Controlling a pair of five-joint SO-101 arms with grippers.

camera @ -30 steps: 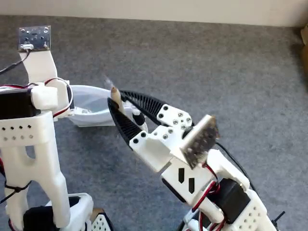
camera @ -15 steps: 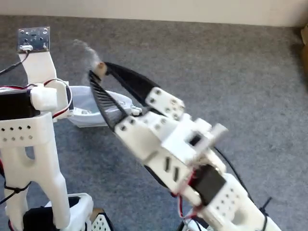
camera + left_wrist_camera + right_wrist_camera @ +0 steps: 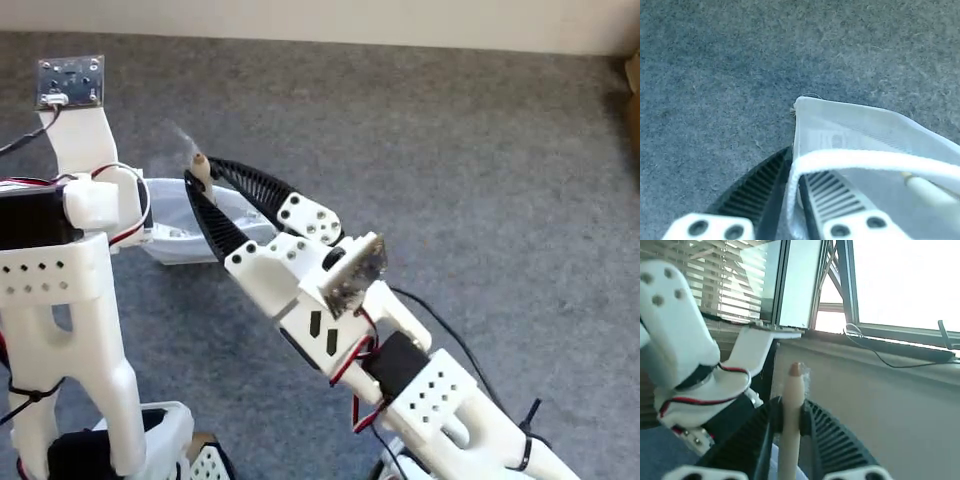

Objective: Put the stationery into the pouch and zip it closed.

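Right gripper [image 3: 201, 186] was raised and angled upward, clamped on a slim stick [image 3: 789, 412]; left gripper [image 3: 793, 159] sat low, pinching the pouch [image 3: 865, 135] rim

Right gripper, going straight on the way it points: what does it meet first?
Probably the left arm. The right gripper, shut on a pencil, points up over the pouch toward that arm's white bracket; depth is unclear, so it might pass beside it.

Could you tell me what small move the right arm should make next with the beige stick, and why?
Probably tip the right gripper downward toward the pouch: it clamps the beige stick pointing upward over the pouch, whose rim the left gripper holds.
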